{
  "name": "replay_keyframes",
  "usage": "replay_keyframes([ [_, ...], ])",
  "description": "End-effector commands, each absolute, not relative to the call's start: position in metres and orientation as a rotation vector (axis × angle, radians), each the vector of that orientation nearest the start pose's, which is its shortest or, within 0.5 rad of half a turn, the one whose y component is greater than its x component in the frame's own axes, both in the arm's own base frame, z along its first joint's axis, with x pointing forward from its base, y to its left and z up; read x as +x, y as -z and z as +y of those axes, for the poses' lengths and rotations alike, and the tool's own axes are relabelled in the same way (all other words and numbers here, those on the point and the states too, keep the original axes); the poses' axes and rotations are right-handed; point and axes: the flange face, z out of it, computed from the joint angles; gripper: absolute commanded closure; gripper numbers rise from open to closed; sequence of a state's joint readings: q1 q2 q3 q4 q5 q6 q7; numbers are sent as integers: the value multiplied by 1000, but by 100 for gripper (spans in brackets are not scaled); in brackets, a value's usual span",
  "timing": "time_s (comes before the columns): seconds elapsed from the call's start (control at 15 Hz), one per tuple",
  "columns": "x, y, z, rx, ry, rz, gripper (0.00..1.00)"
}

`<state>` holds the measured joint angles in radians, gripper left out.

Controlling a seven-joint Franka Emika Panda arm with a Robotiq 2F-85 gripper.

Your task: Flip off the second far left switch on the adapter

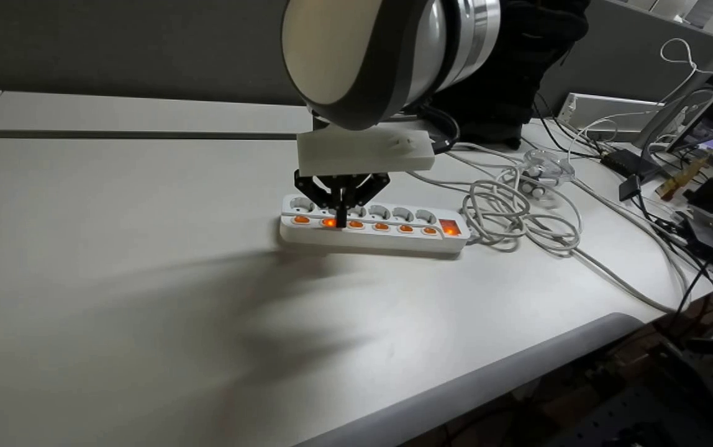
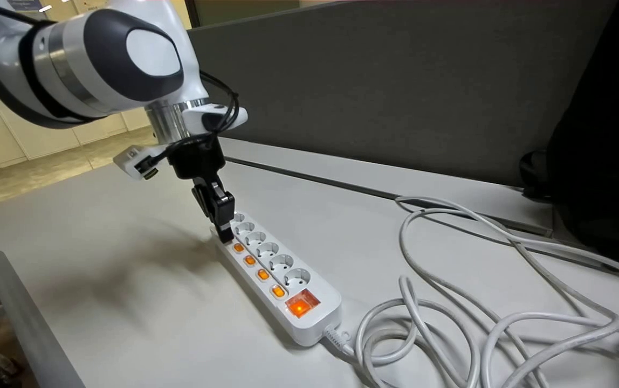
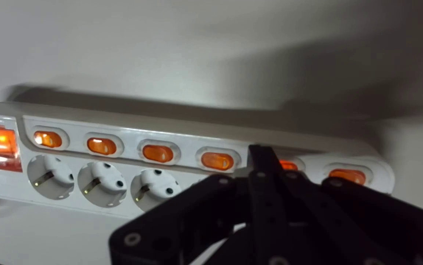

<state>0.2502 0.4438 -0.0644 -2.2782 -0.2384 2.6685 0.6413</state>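
The adapter is a white power strip [image 1: 369, 239] with a row of orange switches; it also shows in an exterior view [image 2: 312, 327] and in the wrist view [image 3: 167, 124]. The second switch from the left [image 1: 328, 222] glows brightly. In the wrist view this switch [image 3: 288, 165] is partly covered by my fingers. The far left switch [image 1: 300, 220] looks unlit. My gripper [image 1: 341, 218] is shut and empty, pointing down, its tips just beside the glowing switch; it also shows in an exterior view [image 2: 225, 237] and the wrist view [image 3: 265, 158]. Whether the tips touch the strip cannot be told.
A large red-orange main switch [image 1: 449, 227] glows at the cable end of the strip. Coiled white cable [image 1: 505, 211] lies beside that end. A black bag [image 2: 606, 134] stands at the grey partition [image 2: 374, 81]. The white table [image 1: 114, 279] has a grey front edge.
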Motion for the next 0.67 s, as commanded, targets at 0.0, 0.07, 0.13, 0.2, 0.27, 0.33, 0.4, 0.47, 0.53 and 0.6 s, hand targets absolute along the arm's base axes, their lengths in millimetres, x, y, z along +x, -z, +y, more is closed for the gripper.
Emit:
replay_keyframes([
  [0.0,515,-154,107,-3250,19,387,100],
  [0.07,515,-153,107,-3249,19,389,100],
  [0.13,515,-152,107,-3249,17,390,100],
  [0.2,515,-151,107,-3249,8,394,100],
  [0.27,515,-150,106,-3250,-2,399,100],
  [0.33,516,-148,106,-3249,-8,405,100],
  [0.4,516,-146,105,-3245,-21,417,100],
  [0.47,516,-145,104,-3241,-30,426,100],
  [0.53,516,-143,102,-3234,-45,441,100],
  [0.6,517,-141,99,-3226,-60,458,100],
])
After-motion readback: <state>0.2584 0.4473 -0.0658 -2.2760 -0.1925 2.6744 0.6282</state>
